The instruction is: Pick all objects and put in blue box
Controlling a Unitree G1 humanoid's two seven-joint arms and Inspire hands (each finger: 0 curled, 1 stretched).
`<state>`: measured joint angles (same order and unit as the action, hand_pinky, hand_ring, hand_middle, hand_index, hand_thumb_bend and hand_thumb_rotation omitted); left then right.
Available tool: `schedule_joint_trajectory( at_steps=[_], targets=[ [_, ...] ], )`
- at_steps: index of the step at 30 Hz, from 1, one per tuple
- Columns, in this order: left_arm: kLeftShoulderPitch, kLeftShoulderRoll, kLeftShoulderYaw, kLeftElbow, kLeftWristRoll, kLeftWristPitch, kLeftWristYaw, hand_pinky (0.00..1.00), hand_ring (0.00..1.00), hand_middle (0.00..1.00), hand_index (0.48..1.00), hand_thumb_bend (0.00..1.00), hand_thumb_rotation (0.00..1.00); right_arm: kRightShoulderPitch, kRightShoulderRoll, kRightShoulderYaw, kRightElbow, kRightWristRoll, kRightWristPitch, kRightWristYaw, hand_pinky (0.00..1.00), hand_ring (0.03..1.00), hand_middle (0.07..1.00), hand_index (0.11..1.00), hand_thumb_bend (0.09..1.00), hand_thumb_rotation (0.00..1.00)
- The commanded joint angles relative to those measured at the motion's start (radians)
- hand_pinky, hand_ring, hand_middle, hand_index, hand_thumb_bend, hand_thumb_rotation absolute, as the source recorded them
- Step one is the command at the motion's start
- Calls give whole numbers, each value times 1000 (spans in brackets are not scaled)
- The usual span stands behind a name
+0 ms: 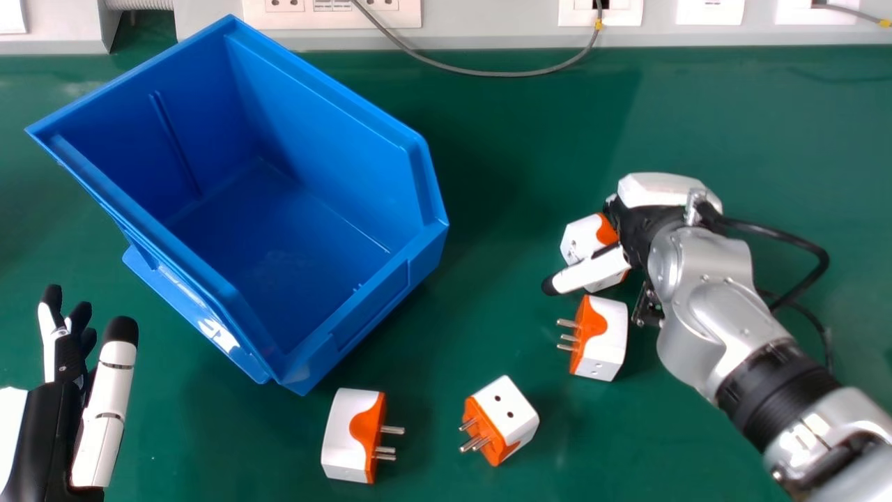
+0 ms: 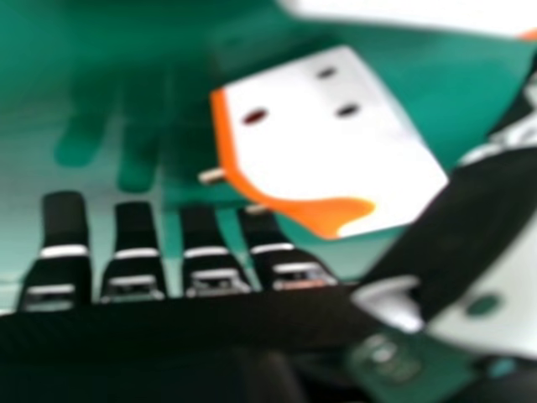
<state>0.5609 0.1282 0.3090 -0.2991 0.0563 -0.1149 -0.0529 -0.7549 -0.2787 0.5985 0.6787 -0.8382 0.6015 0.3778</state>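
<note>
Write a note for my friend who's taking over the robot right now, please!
Right hand: open, at the farthest plug, thumb across it.
Left hand: open, holding nothing, by the head view's left edge.
Plugs: three more on the green table, at and.
Done: no plugs seen in the blue box yet.
Left: put all four plugs in.

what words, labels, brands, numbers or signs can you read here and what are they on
None that I can read.
Blue box: a white patch on its side, perhaps glare, no legible letters.
Plugs: no legible print.
Wall sockets: too small to read any.
</note>
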Motion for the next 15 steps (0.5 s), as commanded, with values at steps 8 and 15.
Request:
schedule_joint_trajectory(
  at_steps=[8, 15],
  targets=[
    [4, 12, 5, -19, -14, -22, -7, 944, 996, 1000, 1000, 482, 1000, -89, 31, -27, 110, 30, -17, -57, 738, 858, 900, 886, 669, 606],
    [5, 11, 5, -21, -10, -19, -6, 947, 998, 1000, 1000, 490, 1000, -132, 50, -41, 191, 67, -35, -91, 682, 784, 817, 816, 673, 567]
  ],
)
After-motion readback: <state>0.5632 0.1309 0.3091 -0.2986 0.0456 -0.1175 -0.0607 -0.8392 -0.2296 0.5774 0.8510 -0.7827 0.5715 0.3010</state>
